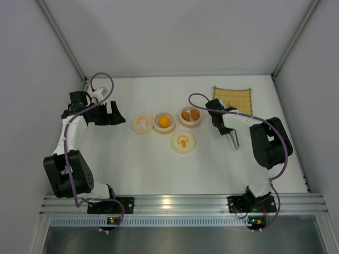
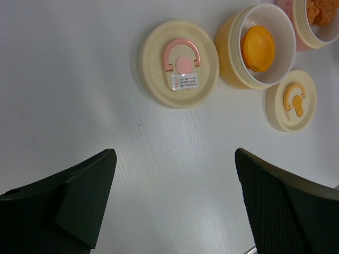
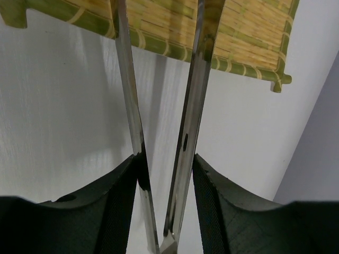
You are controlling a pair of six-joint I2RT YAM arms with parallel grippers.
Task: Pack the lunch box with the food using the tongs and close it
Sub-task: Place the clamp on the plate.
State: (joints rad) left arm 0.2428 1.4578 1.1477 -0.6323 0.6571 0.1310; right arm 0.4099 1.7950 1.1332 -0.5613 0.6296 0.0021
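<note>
Two open lunch box bowls stand mid-table. The yellow bowl (image 1: 155,123) (image 2: 228,59) holds a round orange piece of food (image 1: 164,121) (image 2: 258,47). The pink bowl (image 1: 190,125) (image 2: 300,33) holds orange-brown food lumps (image 1: 190,114) (image 2: 321,10). A cream lid with a pink ring (image 1: 142,123) (image 2: 178,63) and another with an orange handle (image 1: 183,142) (image 2: 291,100) lie flat beside them. My right gripper (image 1: 229,131) (image 3: 165,159) is part open around the silver tongs (image 1: 233,141) (image 3: 193,106), whose arms reach over the mat. My left gripper (image 1: 117,113) (image 2: 175,156) hangs open and empty left of the pink-ring lid.
A yellow woven mat (image 1: 233,99) (image 3: 238,32) lies at the back right, close to the right wall (image 3: 318,159). White walls close the table on three sides. An aluminium rail (image 1: 180,202) runs along the near edge.
</note>
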